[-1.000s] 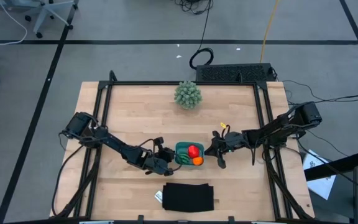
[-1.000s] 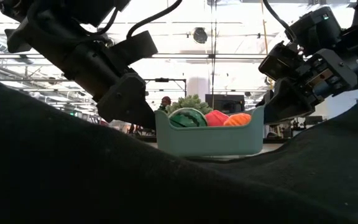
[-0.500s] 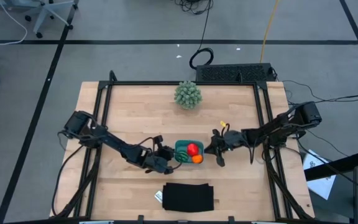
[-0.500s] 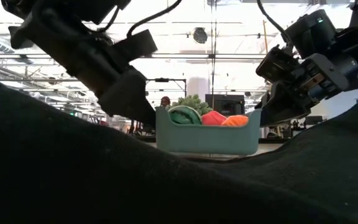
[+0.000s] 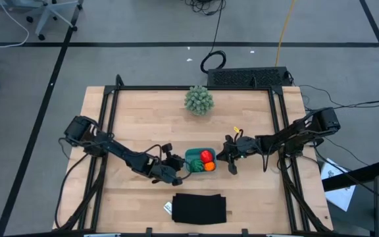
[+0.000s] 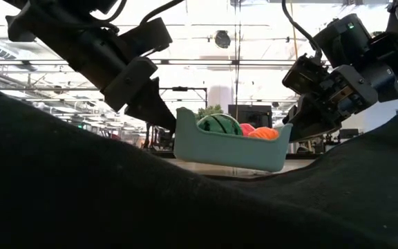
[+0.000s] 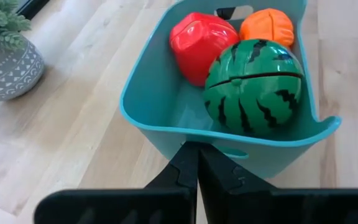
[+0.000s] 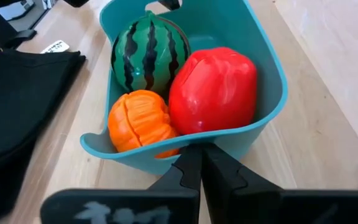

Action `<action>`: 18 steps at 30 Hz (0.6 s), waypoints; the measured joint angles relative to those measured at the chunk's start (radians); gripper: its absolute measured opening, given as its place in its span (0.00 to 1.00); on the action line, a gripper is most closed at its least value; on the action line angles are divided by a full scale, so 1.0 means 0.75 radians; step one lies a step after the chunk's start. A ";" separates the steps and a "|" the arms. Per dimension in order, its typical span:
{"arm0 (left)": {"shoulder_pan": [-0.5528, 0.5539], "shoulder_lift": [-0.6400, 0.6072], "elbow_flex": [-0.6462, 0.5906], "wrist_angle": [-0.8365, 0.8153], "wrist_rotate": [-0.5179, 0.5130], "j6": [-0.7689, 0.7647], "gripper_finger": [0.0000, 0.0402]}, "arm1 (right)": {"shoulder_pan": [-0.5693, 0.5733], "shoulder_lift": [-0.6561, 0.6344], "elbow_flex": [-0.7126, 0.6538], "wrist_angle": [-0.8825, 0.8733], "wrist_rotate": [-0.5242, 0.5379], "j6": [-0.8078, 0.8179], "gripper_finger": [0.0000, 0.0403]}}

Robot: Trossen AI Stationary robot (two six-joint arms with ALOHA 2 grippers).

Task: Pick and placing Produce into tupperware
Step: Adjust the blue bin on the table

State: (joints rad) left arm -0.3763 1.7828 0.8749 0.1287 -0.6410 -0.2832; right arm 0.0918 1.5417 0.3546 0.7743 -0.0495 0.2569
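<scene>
Probably a lab: framed workbench (image 5: pixel 150 125).

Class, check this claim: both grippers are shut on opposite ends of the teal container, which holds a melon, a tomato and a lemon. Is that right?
One thing is wrong: no lemon. The third fruit is an orange ball, as the right wrist view shows. The left gripper and right gripper are shut on the container holding the melon and tomato.

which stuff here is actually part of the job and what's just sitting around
Part of the job:
- teal tupperware
- striped melon, red tomato, orange ball, all inside it
- left gripper and right gripper, shut at its two ends

Just lying about:
- potted spiky plant
- black cloth
- black mesh-faced box
</scene>
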 joint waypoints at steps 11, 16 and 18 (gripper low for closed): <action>0.010 0.010 0.000 -0.042 0.015 -0.056 0.02 | 0.024 0.000 0.002 0.009 -0.029 0.013 0.00; 0.009 0.015 0.000 -0.047 0.016 -0.054 0.02 | 0.029 0.000 0.002 0.007 -0.031 0.015 0.00; 0.010 0.015 0.000 -0.060 0.032 -0.066 0.02 | 0.028 -0.001 0.002 0.006 -0.030 0.020 0.00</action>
State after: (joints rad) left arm -0.3687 1.7943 0.8749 0.0837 -0.6166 -0.3328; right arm 0.1132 1.5414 0.3564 0.7788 -0.0720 0.2722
